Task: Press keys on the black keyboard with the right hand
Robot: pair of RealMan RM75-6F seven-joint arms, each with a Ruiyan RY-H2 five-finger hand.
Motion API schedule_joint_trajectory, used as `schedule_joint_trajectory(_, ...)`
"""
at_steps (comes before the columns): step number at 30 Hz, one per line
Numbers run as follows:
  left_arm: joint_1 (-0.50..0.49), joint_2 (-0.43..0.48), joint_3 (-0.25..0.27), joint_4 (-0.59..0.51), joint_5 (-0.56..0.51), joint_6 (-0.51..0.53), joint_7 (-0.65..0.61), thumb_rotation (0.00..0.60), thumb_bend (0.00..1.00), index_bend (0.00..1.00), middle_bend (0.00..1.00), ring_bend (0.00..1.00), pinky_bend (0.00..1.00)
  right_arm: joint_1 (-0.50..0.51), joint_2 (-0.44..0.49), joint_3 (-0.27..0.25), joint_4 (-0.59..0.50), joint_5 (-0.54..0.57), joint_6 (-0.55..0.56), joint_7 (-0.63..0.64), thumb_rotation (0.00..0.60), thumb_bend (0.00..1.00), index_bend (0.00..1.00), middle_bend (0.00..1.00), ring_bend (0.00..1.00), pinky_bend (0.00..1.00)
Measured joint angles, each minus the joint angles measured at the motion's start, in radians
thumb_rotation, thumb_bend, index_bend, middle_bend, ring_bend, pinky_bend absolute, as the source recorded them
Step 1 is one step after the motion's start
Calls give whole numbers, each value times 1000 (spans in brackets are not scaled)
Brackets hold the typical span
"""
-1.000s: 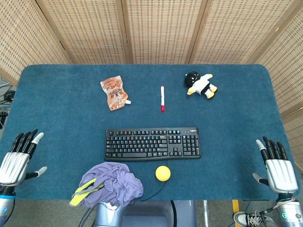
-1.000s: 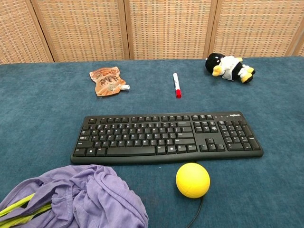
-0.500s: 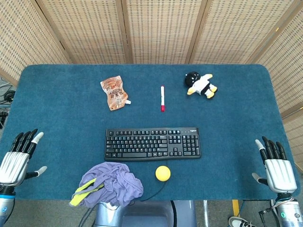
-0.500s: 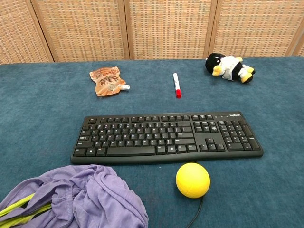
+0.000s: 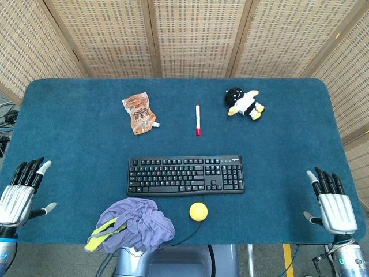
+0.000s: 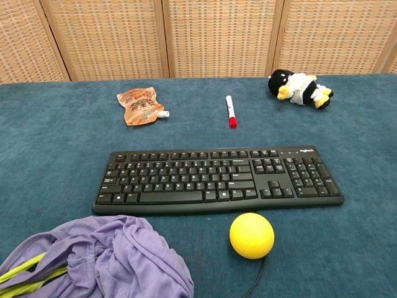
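Two silver-backed robot hands with dark fingers

The left hand (image 5: 16, 199) and right hand (image 5: 333, 205) each have a ribbed, light silver-grey back plate, black fingers, and a pale grey thumb; the left hand's innermost finger ends in a pale tip. Below each, a grey wrist cuff shows a small teal ring marking, with thin dark cables beside the right wrist

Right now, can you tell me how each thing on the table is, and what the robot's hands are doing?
black keyboard: flat, untouched.
right hand: empty, fingers apart, far from the keyboard.
left hand: empty, fingers apart.
marker: capped, lying flat.
orange pouch: lying flat, cap on.
penguin plush: lying on its side.
yellow ball: resting by the keyboard.
purple cloth: crumpled.
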State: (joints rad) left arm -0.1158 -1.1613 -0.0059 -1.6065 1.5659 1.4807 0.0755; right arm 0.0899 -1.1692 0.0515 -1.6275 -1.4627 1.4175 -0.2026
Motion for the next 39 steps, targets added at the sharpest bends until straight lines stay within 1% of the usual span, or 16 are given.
schedule_joint_trajectory(1, 0, 1, -1, 0, -1, 0, -2, 600, 41, 0, 0, 0, 0, 7, 4, 5, -12, 2, -4, -11, 600, 51, 0, 231, 68, 0)
schedule_joint_trajectory(2, 0, 1, -2, 0, -3, 0, -4, 600, 40, 0, 0, 0, 0, 12, 8, 10, -21, 5, -7, -22, 600, 53, 0, 295, 139, 18)
schedule_joint_trajectory(3, -1, 1, -3, 1, -3, 0, -5, 600, 40, 0, 0, 0, 0, 17, 12, 16, -32, 7, -10, -36, 600, 53, 0, 337, 196, 52)
schedule_joint_trajectory(5, -1, 1, -3, 2, -3, -1, -7, 600, 41, 0, 0, 0, 0, 32, 21, 34, -57, 13, -13, -76, 600, 77, 0, 454, 341, 212)
schedule_joint_trajectory(7, -2, 1, -3, 4, -2, -2, -7, 600, 41, 0, 0, 0, 0, 53, 28, 59, -80, 18, -14, -121, 600, 109, 0, 505, 401, 305)
schedule_joint_trajectory(8, -2, 0, -3, 5, -1, -2, -8, 600, 41, 0, 0, 0, 0, 63, 30, 71, -90, 20, -15, -141, 600, 119, 0, 522, 420, 330)
schedule_joint_trajectory(10, -2, 0, -3, 5, 0, -2, -9, 600, 41, 0, 0, 0, 0, 92, 36, 102, -117, 34, -25, -178, 600, 141, 0, 558, 457, 368)
schedule_joint_trajectory(12, -2, -1, -2, 5, 2, 1, -10, 600, 41, 0, 0, 0, 0, 118, 43, 118, -139, 56, -47, -204, 600, 156, 0, 607, 502, 401)
schedule_joint_trajectory(14, -2, -2, -1, 5, 5, 2, -9, 600, 41, 0, 0, 0, 0, 146, 51, 135, -166, 88, -76, -242, 600, 194, 1, 654, 547, 426)
schedule_joint_trajectory(17, -3, -3, 2, 4, 11, -1, -8, 600, 41, 0, 0, 0, 0, 184, 56, 155, -200, 134, -117, -297, 600, 267, 3, 684, 577, 453)
schedule_joint_trajectory(20, -4, -4, 5, 4, 17, -1, -4, 600, 41, 0, 0, 0, 0, 224, 57, 170, -232, 188, -164, -350, 600, 367, 12, 698, 592, 458)
schedule_joint_trajectory(23, -3, -4, 4, 5, 16, 2, -7, 600, 41, 0, 0, 0, 0, 270, 53, 183, -261, 242, -207, -410, 600, 412, 22, 705, 598, 458)
schedule_joint_trajectory(27, -2, -2, 2, 7, 12, 2, -12, 600, 41, 0, 0, 0, 0, 332, 41, 200, -288, 315, -255, -491, 600, 414, 24, 709, 602, 458)
schedule_joint_trajectory(30, -4, -3, 4, 9, 13, -4, -13, 600, 41, 0, 0, 0, 0, 372, 30, 214, -304, 392, -289, -533, 600, 430, 29, 710, 603, 458)
schedule_joint_trajectory(34, -6, -4, 6, 11, 14, -7, -13, 600, 41, 0, 0, 0, 0, 446, 17, 229, -323, 547, -331, -597, 600, 440, 36, 710, 603, 458)
schedule_joint_trajectory(39, -8, -5, 5, 13, 9, -13, -16, 600, 41, 0, 0, 0, 0, 562, -15, 229, -339, 709, -351, -709, 600, 440, 55, 710, 603, 458)
